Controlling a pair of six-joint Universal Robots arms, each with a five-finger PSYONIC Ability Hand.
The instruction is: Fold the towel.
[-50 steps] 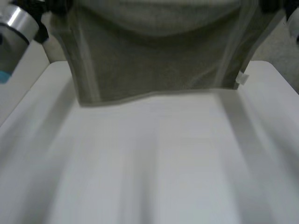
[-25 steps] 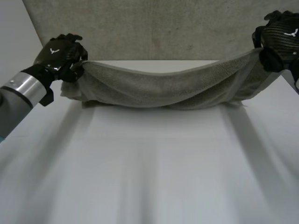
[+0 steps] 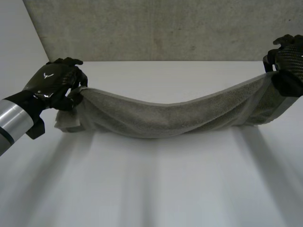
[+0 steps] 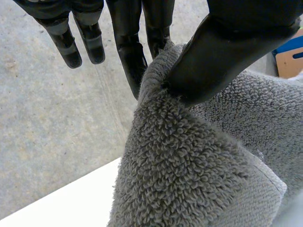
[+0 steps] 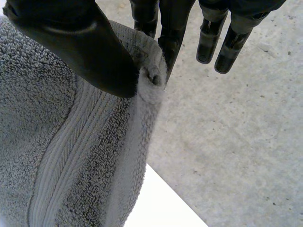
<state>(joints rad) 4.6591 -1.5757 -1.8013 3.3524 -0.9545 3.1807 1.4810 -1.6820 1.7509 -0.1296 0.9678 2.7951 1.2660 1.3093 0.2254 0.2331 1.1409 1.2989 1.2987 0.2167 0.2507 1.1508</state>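
- Towel (image 3: pixel 165 118): grey terry, strung between the two hands above the white desk (image 3: pixel 161 184). It hangs as an open sheet from its upper edge, not spread flat.
- The middle sags lowest, close over the desk; I cannot tell whether it touches. The end at the robot's right rides higher than the end at its left.
- Left robot hand (image 3: pixel 52 85): closed on the towel's left end. Its wrist view shows the thumb (image 4: pixel 227 52) pressing a fold of pile against the nearer fingers (image 4: pixel 128 47), with the other fingers straight and free beside it.
- Right robot hand (image 3: pixel 288 61): closed on the right end in the same way, pinching the hem band between thumb and fingers. The woven stripe runs down from the grip.
- A loose corner hangs below the left robot hand, just over the desk.
- Handling, as judged: soft, limp and light, with no stiffness of its own. It droops wherever unsupported. The looped pile should grip well, so slipping is unlikely, but layers may bunch.
- Best hold, as judged: corners or the hem band, where the weave is firmer, with both ends kept taut so the edges line up.
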